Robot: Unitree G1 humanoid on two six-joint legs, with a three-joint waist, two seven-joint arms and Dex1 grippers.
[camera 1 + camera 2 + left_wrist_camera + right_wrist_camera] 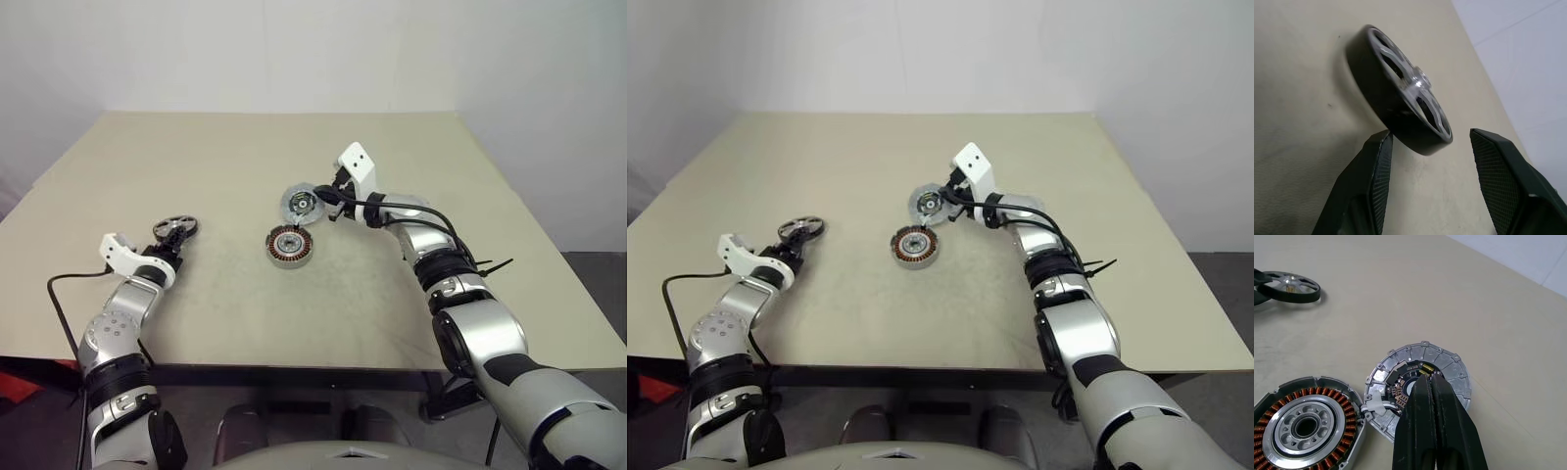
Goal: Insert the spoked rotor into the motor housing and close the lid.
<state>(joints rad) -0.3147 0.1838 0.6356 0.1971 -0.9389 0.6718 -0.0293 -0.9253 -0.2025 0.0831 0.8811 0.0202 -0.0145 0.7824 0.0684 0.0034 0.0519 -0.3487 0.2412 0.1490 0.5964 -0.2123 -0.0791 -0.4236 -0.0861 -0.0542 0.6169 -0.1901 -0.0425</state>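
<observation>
The spoked rotor [174,228] sits tilted on the table at the left, silver spokes up inside a dark rim [1400,117]. My left gripper [1430,134] is open just short of it, and the rotor's near rim sits between the two fingertips without clear contact. At the table's middle sits the motor housing [289,246], copper windings up [1305,423]. The lid [300,204] lies right behind the housing with its dark inner face up [1449,369]. My right gripper [1427,379] is shut, its tips over the lid's centre, with nothing seen between the fingers.
A beige table [392,313] carries everything, and its front edge runs close below my arms. A black cable [64,294] loops off my left forearm past the table's left front corner. White walls stand behind the table.
</observation>
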